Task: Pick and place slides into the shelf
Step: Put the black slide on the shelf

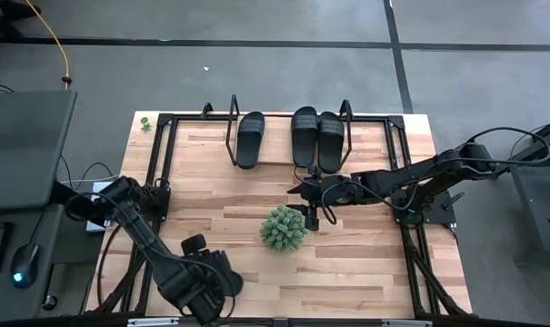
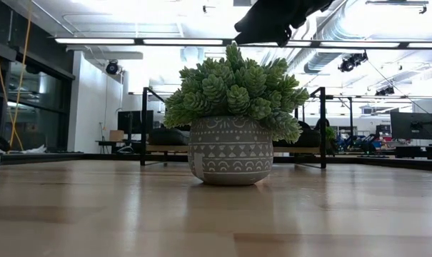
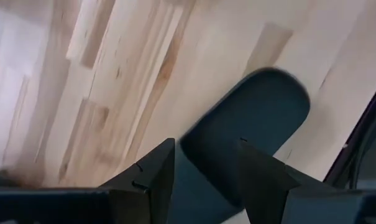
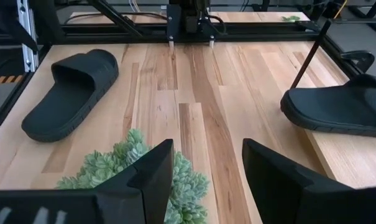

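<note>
Three black slides lie on the shelf (image 1: 276,145) at the table's far side: one alone (image 1: 250,138) and a pair (image 1: 305,136) (image 1: 331,141) side by side. A fourth slide (image 1: 195,243) (image 4: 69,93) lies sole down on the table near the left arm. My left gripper (image 1: 215,277) (image 3: 206,180) hangs over it, open, with the slide's rounded end (image 3: 262,112) showing past its fingers. My right gripper (image 1: 304,204) (image 4: 206,180) hovers open just beyond the plant (image 1: 283,227), in front of the shelf. One shelved slide (image 4: 343,106) shows in the right wrist view.
A green spiky plant in a grey patterned pot (image 2: 230,121) stands mid-table, right below my right gripper. Black metal frame rails (image 1: 161,163) run along the table's left, right and far sides. Bare wood (image 1: 365,263) lies to the plant's right and near side.
</note>
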Available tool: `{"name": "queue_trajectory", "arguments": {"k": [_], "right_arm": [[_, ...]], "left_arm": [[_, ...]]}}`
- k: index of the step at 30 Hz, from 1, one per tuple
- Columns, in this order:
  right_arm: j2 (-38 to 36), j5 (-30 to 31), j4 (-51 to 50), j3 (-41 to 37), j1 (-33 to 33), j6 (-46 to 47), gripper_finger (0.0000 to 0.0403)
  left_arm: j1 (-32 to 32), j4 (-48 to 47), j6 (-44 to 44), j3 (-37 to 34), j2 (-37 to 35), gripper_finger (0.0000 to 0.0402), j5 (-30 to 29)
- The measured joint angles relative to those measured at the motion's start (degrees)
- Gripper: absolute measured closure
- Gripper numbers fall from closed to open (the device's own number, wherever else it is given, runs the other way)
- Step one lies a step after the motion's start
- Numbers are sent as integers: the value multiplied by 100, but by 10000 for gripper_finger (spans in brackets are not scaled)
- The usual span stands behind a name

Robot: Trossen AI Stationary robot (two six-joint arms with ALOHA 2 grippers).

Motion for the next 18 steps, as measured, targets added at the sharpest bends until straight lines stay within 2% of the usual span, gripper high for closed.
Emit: {"name": "queue_trajectory", "arguments": {"k": [12,18], "right_arm": [[0,0,-24,0,0,45,219],[0,2,11,-2,0,45,219]], "left_arm": [[119,-540,-637,16,211,252,1061],[115,-614,-748,13,535,252,1391]]}}
